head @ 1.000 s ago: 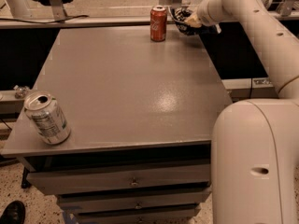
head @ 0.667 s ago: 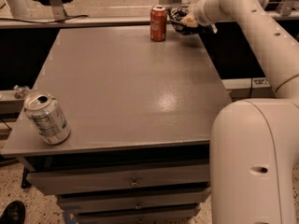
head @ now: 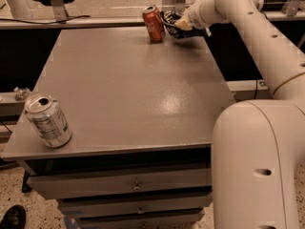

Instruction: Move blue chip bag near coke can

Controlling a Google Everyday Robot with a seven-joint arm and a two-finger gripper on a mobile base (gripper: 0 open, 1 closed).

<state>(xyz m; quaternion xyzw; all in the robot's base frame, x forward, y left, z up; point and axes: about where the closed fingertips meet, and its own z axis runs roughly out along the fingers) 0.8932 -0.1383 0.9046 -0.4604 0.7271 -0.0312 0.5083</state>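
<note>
The coke can [head: 153,24], red with a silver top, leans to the left at the far edge of the grey table [head: 124,89]. My gripper [head: 174,23] is just right of the can, at the table's far right corner. It is shut on the blue chip bag [head: 187,33]. The bag shows only as dark crinkled foil around and below the fingers and is mostly hidden by the gripper. The bag sits close to the can, low over the table top.
A silver can with grey-green print [head: 48,120] stands tilted near the front left corner. My white arm [head: 257,42] runs along the table's right side. Drawers [head: 136,185] sit under the top. A black shoe [head: 12,217] is on the floor at the lower left.
My gripper has moved a little to the left with the bag, closer to the coke can. The coke can has been pushed a little to the left; the silver can has stayed in place.
</note>
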